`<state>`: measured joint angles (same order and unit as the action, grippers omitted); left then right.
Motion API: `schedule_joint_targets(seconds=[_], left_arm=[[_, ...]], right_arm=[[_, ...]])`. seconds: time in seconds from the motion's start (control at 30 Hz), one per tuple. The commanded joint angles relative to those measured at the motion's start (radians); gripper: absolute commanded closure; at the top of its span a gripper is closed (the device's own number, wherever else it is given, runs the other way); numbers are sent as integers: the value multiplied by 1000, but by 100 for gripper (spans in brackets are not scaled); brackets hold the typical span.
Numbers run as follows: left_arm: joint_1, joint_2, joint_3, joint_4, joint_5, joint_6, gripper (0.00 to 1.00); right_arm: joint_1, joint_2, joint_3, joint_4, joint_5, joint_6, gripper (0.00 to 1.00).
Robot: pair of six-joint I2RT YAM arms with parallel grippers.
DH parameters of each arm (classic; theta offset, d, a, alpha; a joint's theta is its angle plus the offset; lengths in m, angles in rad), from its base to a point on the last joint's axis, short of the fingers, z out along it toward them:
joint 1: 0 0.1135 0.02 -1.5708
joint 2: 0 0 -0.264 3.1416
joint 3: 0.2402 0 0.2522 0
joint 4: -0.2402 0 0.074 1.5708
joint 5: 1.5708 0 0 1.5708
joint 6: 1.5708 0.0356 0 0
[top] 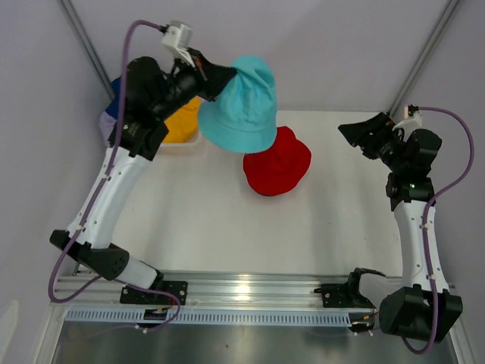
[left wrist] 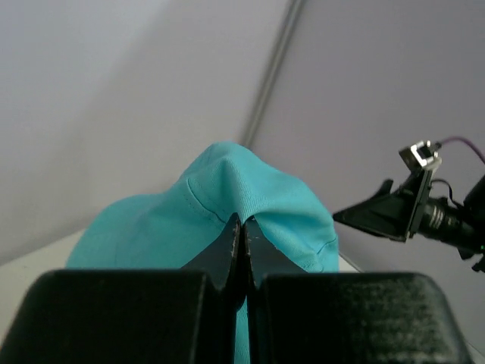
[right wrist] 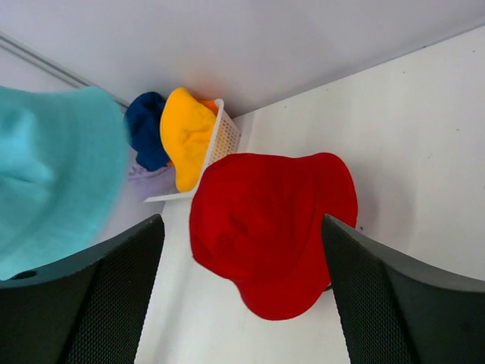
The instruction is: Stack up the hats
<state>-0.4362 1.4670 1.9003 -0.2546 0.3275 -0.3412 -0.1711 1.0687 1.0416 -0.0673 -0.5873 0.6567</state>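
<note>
My left gripper (top: pixel 227 76) is shut on the crown of the teal hat (top: pixel 242 106) and holds it in the air above the table, left of and behind the red hat (top: pixel 277 161). The pinched teal hat shows in the middle of the left wrist view (left wrist: pixel 151 227). The red hat lies on the table, seen in the right wrist view (right wrist: pixel 273 220). My right gripper (top: pixel 355 133) is open and empty, raised to the right of the red hat. The yellow hat (right wrist: pixel 184 133), navy hat (right wrist: pixel 146 125), a bit of orange hat (right wrist: pixel 210 105) and lavender hat (right wrist: pixel 151 180) sit in the basket.
The white lattice basket (top: pixel 182 144) stands at the back left by the wall; its rim shows in the right wrist view (right wrist: pixel 224 136). Grey walls close the back and sides. A metal rail (top: pixel 250 292) runs along the near edge.
</note>
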Motion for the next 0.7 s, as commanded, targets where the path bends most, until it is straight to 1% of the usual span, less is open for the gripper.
schedule_joint_targets(seconds=[0.0, 0.03, 0.1, 0.17, 0.2, 0.3, 0.33, 0.4, 0.47, 0.53, 0.57, 0.63, 0.67], left_arm=[[-79, 50, -36, 48, 45, -19, 99], [-91, 56, -53, 55, 39, -19, 99], [-111, 72, -82, 75, 38, -44, 99], [-122, 79, -121, 122, 60, -85, 99], [-125, 82, -156, 147, 64, -94, 99], [-148, 96, -184, 199, 61, -105, 99], [-154, 107, -196, 207, 61, -99, 99], [-179, 118, -216, 219, 15, -38, 99], [-190, 136, -240, 193, -13, 29, 99], [-190, 141, -254, 173, -36, 48, 99], [-191, 138, -301, 178, -39, 68, 99], [-190, 128, -328, 195, -30, 80, 99], [-190, 121, -377, 202, -28, 91, 99]], right_arm=[[4, -61, 34, -26, 14, 69, 11], [4, -68, 25, -29, 18, 116, 11], [5, -97, -15, -20, 11, 161, 11], [5, -119, -54, 29, -2, 211, 11], [5, -130, -89, 41, 0, 221, 11], [5, -164, -117, 50, 14, 230, 10], [5, -174, -126, 50, 18, 230, 9], [5, -177, -129, 52, 21, 225, 9], [5, -174, -130, 47, 21, 216, 9], [5, -170, -137, 35, 21, 207, 9], [5, -164, -143, 32, 21, 204, 9], [7, -159, -158, 46, 21, 211, 9], [7, -151, -182, 55, 15, 221, 9]])
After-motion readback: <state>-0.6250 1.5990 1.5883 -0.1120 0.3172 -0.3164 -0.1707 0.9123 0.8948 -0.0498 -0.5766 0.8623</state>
